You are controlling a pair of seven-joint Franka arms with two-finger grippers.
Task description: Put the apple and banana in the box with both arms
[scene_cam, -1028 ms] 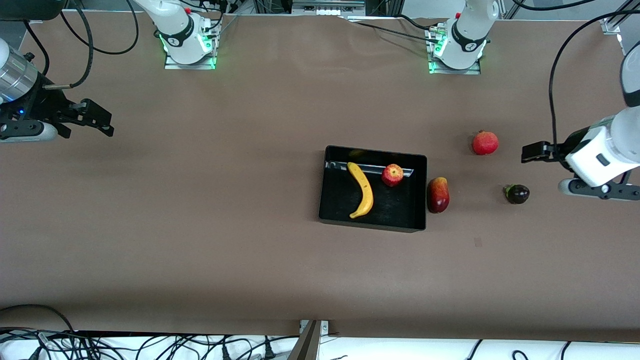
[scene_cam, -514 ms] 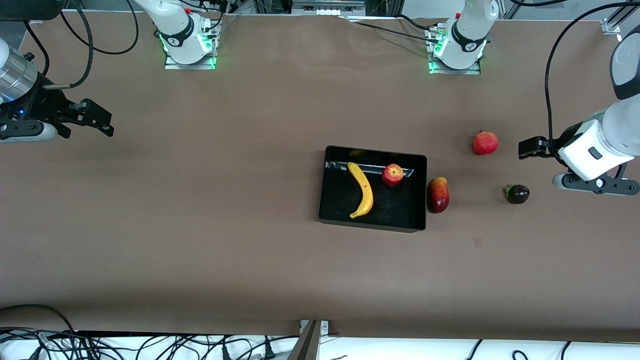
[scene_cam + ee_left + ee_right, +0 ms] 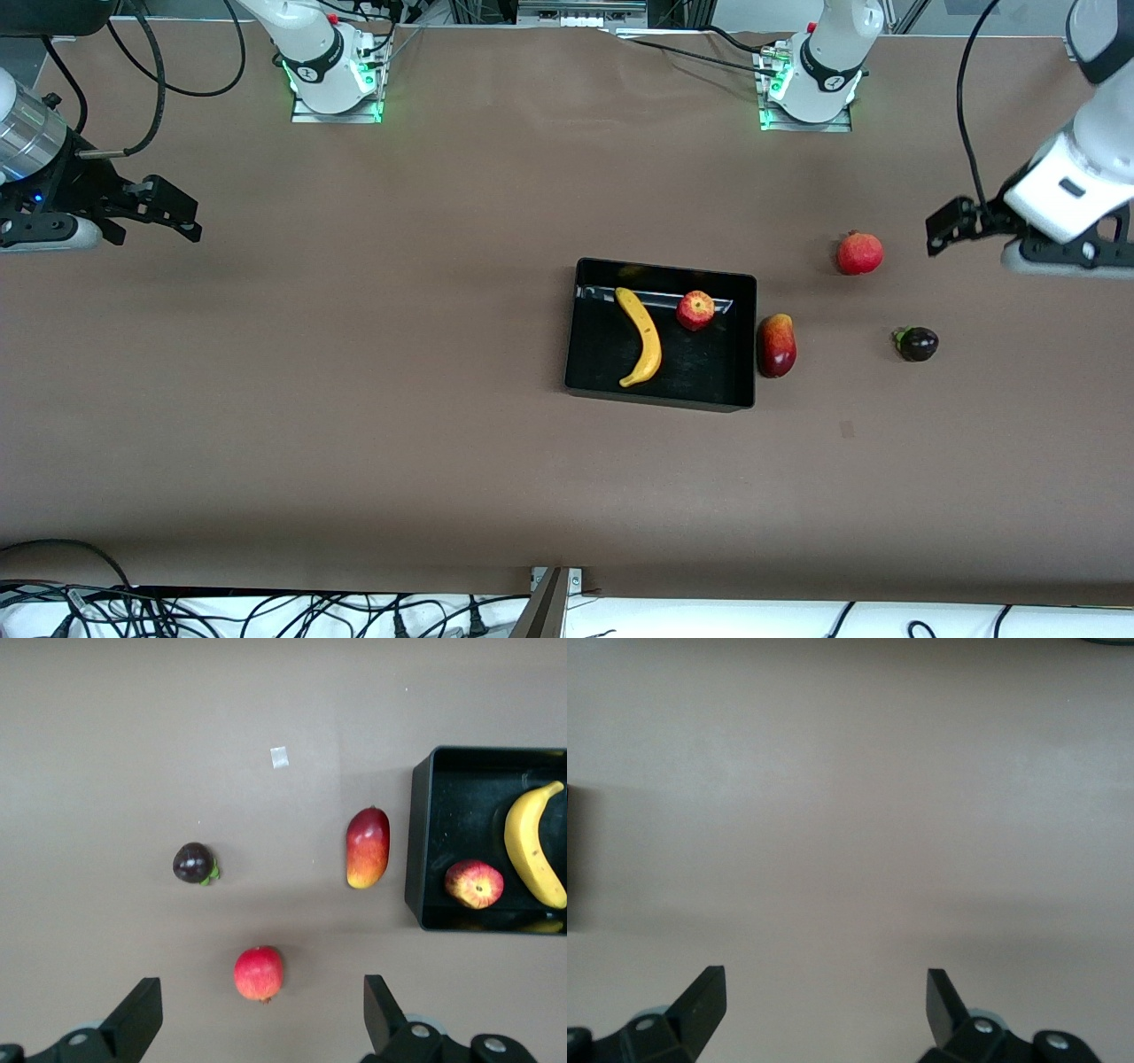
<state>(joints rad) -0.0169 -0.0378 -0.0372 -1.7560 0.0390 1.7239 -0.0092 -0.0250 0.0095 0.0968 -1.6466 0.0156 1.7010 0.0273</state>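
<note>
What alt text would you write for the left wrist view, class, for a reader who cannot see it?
A black box holds a banana and an apple. Beside it on the brown table lie a mango-like fruit, a round red fruit and a dark purple fruit, under the left gripper with open jaws.

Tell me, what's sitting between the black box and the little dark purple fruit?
The red-yellow mango-like fruit lies between the box and the dark purple fruit, right beside the box's wall. The front view shows it.
</note>
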